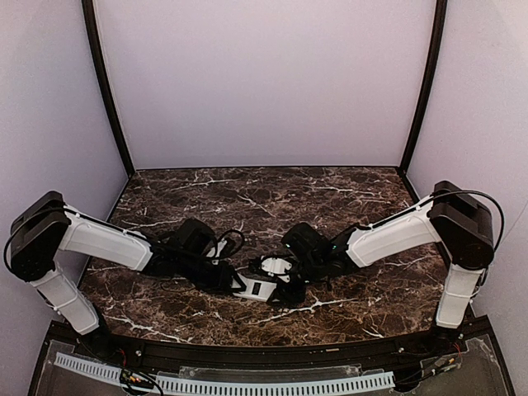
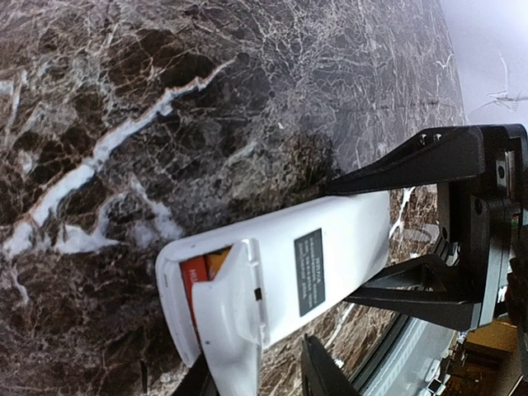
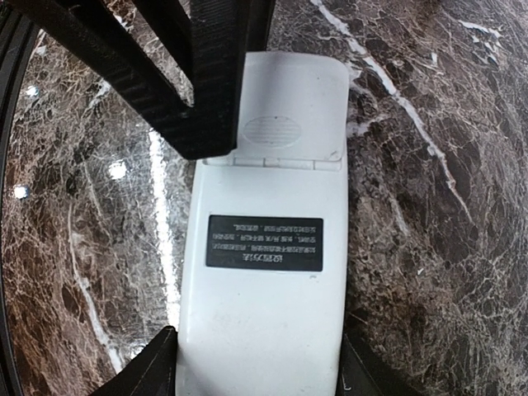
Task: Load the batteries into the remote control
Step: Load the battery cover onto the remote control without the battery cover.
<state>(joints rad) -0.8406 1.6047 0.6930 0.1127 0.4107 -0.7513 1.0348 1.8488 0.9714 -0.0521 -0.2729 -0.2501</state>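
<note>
The white remote control [image 3: 264, 313] lies back up on the marble, its dark label [image 2: 310, 271] showing. My right gripper [image 3: 256, 367] is shut on its sides, one finger against each long edge. At the other end a loose white cover plate [image 2: 235, 318] sits askew over the battery bay. The orange-red batteries [image 2: 200, 268] show inside the bay beside it. My left gripper [image 2: 256, 361] straddles the cover with its jaws apart; one finger [image 2: 323, 373] stands clear of the plate. From above, both grippers meet at the remote control [image 1: 261, 289].
Dark veined marble table [image 2: 124, 124] surrounds the remote. The table's front edge with a black rail [image 1: 272, 351] runs close in front of both grippers. Pale walls [image 1: 264, 82] enclose the back and sides.
</note>
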